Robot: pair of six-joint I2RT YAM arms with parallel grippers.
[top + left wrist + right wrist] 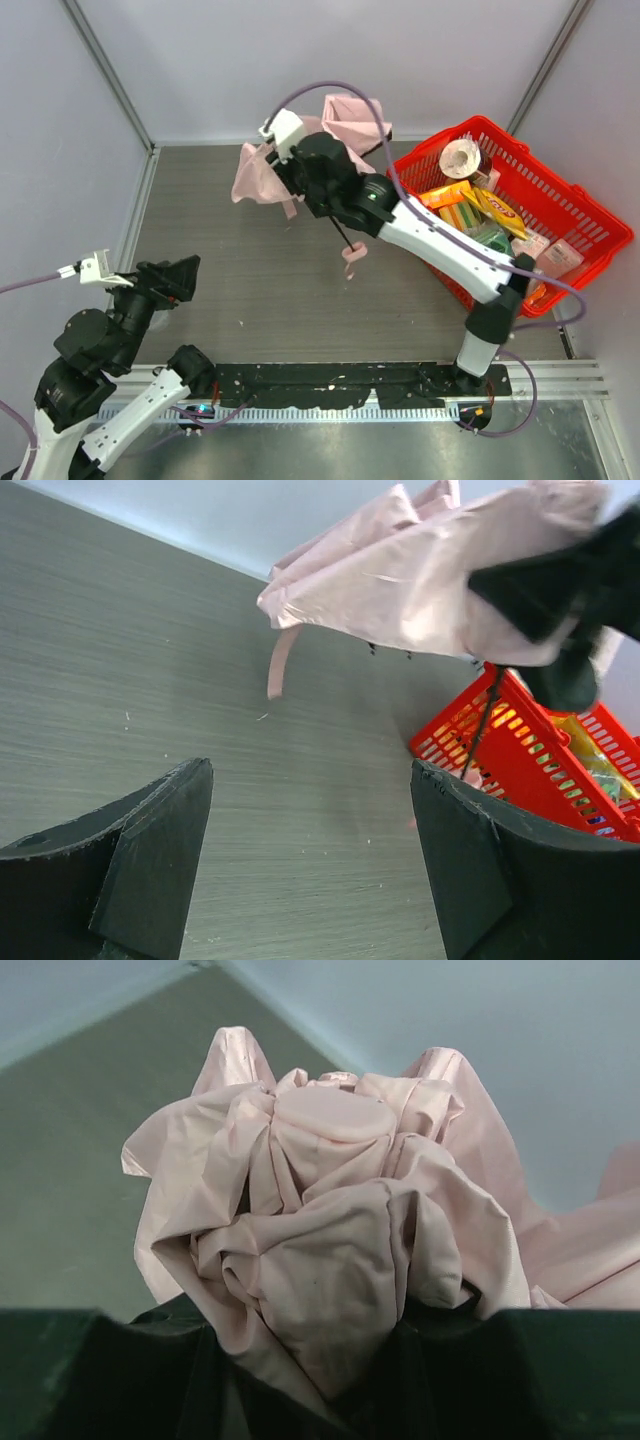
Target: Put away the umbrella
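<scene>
Two hands, only one of them working: my right hand (288, 172) is pinching the umbrella (255, 175) by its bunched pink fabric and holding it up over the far middle of the table (250, 290). From its wrist view the cloth is bulging up between the fingers in a crumpled wad. The black shaft (340, 232) is hanging out below, slanting toward the near side, with the pink handle (352, 256) dangling at its end, apart from the table as far as I can tell. My left hand (180, 280) is sitting at the near left, spread wide and holding nothing.

I am judging that the shaft is extended and the canopy loose, so the job is far from done. To do this step well, I am thinking of bringing the left hand across to the handle, closing on it squarely, and pushing the shaft in along its own line while the right hand is bracing the fabric. I am watching the red basket (600, 235) on the right, since a swinging shaft could catch its rim.
</scene>
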